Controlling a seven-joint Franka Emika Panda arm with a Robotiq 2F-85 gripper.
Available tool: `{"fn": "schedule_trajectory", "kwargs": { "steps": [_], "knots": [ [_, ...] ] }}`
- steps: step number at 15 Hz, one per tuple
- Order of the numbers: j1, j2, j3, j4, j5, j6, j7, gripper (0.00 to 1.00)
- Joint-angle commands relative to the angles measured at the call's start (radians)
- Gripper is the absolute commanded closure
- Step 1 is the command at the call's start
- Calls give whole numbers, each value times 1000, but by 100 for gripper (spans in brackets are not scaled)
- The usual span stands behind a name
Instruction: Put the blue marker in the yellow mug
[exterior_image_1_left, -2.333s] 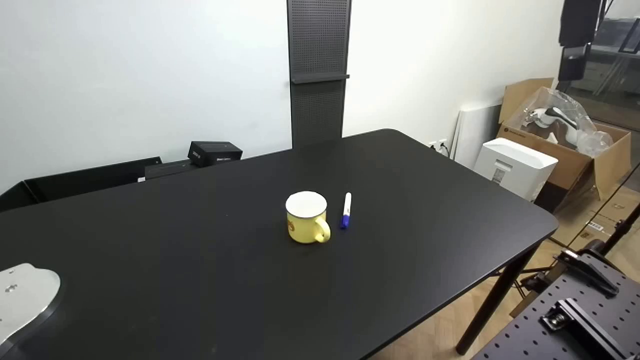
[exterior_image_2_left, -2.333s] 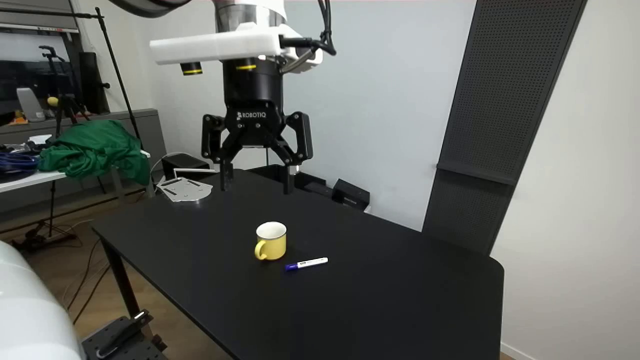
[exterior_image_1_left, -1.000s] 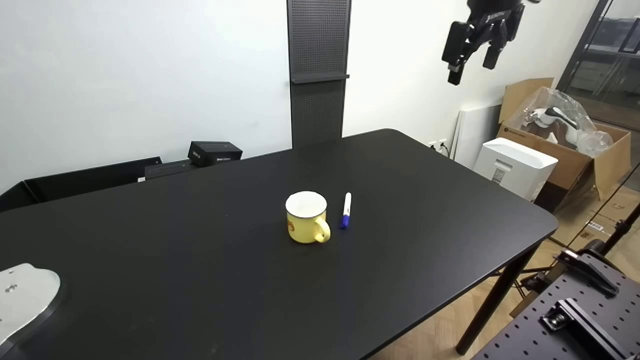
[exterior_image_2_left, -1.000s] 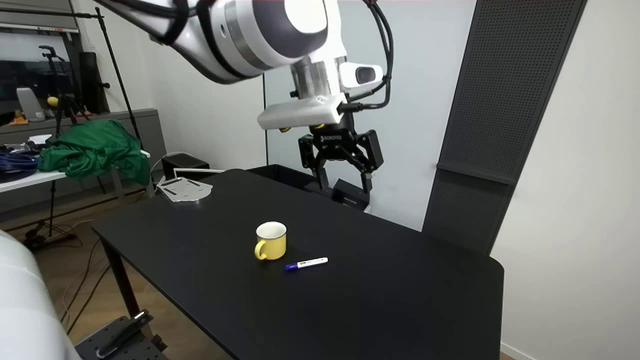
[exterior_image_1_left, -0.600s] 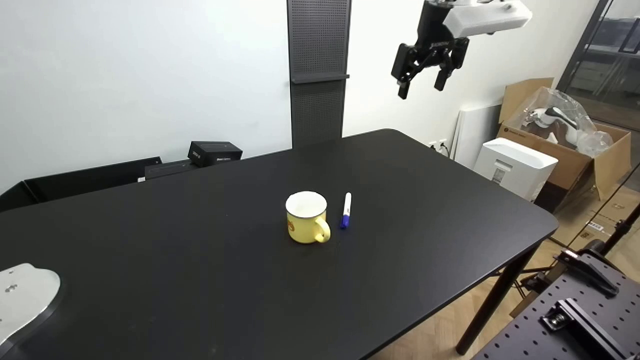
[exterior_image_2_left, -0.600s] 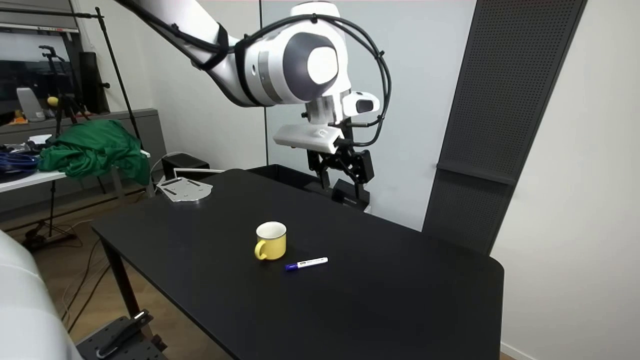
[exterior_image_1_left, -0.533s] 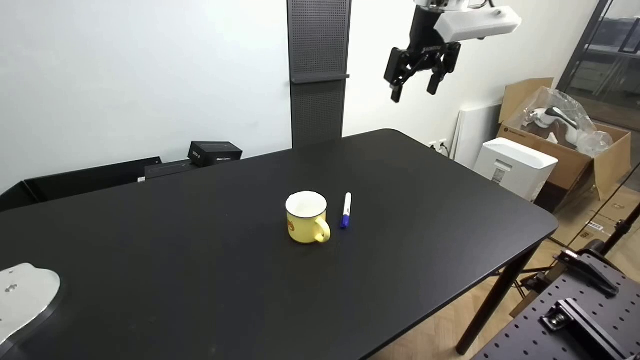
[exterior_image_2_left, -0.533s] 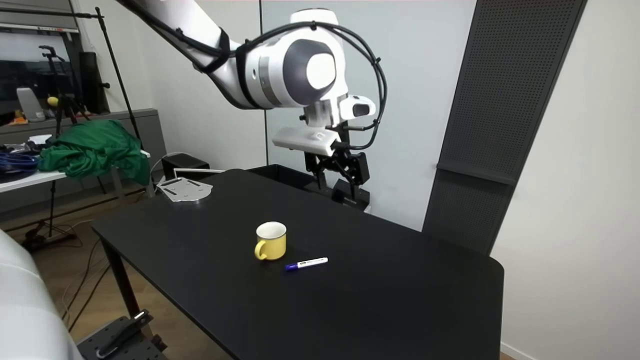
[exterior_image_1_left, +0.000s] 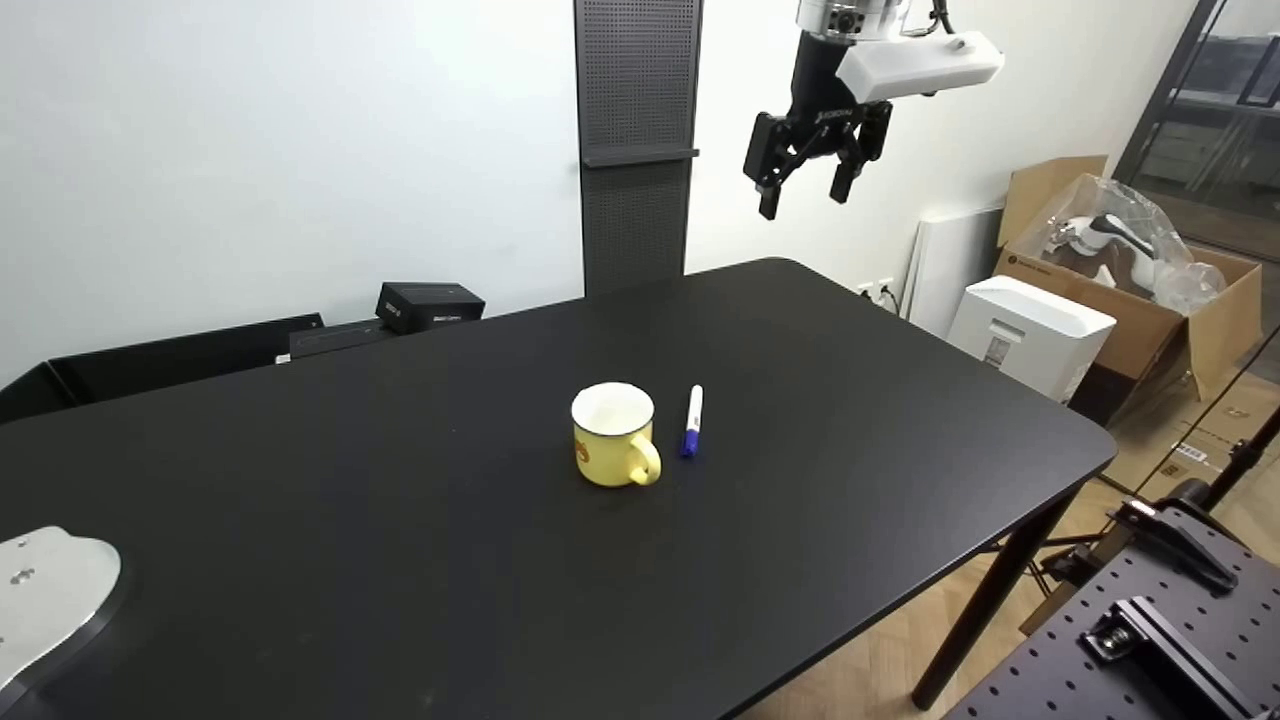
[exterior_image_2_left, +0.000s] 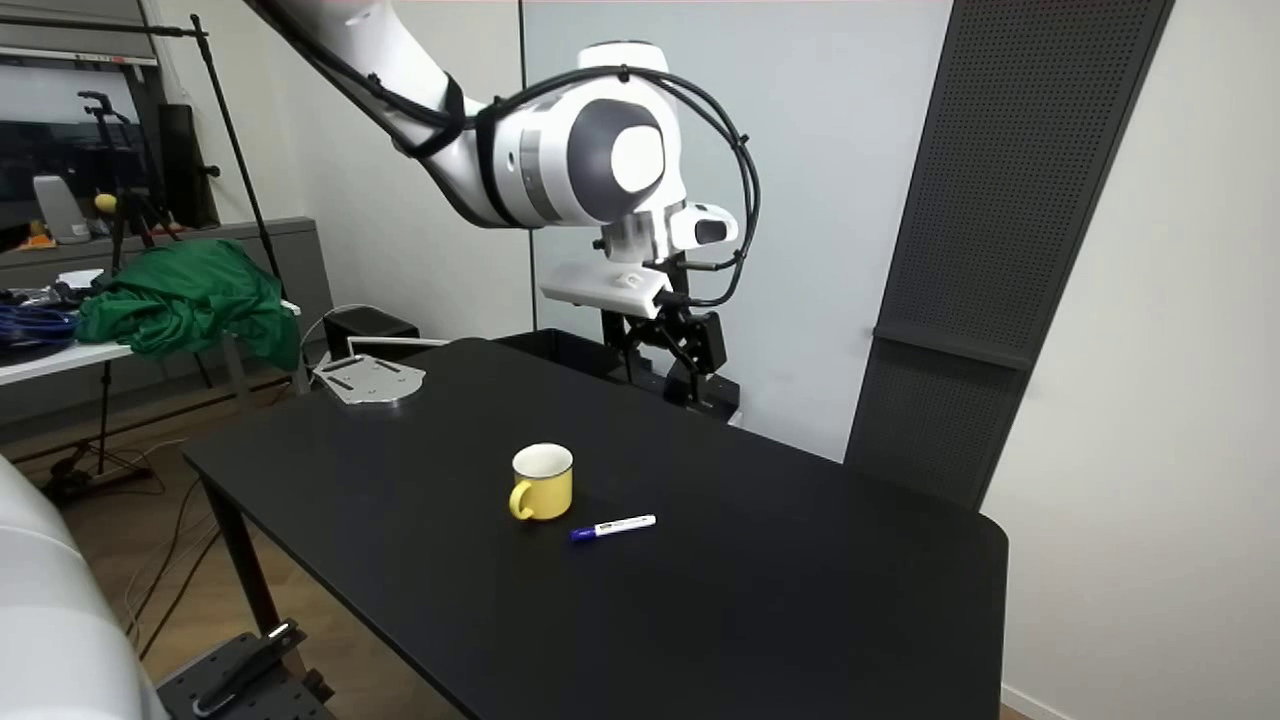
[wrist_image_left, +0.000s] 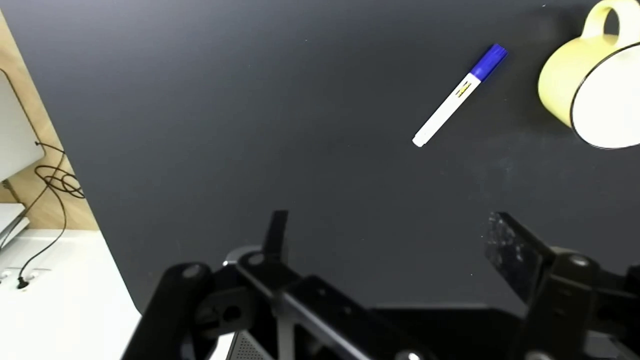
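Note:
The blue marker lies flat on the black table, white body with a blue cap, in both exterior views (exterior_image_1_left: 694, 415) (exterior_image_2_left: 615, 527) and in the wrist view (wrist_image_left: 450, 102). The yellow mug stands upright beside it, apart from it, in both exterior views (exterior_image_1_left: 603, 457) (exterior_image_2_left: 550, 497); the wrist view (wrist_image_left: 562, 82) cuts it off at the upper right. My gripper is open and empty, high above the table, in both exterior views (exterior_image_1_left: 804, 200) (exterior_image_2_left: 662, 382). In the wrist view its fingertips (wrist_image_left: 389, 215) are wide apart, with the marker beyond them, up and right.
The black table (exterior_image_1_left: 400, 560) carries a grey metal plate (exterior_image_1_left: 55, 590) at its far end, also in an exterior view (exterior_image_2_left: 370, 380). Black boxes (exterior_image_1_left: 430, 306) stand behind the table's edge by the wall. A perforated bench (exterior_image_1_left: 1150, 640) stands beside the table.
The arm has swung in over the table. The gripper has moved left and down in an exterior view, still open. The marker and mug have not moved.

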Motion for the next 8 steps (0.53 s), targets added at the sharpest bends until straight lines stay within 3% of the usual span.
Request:
{"fn": "schedule_trajectory", "kwargs": {
  "steps": [1,8],
  "knots": [
    [2,51,3,7,14,62,68,0],
    [15,276,-7,52,120,207,163,0]
  ]
}}
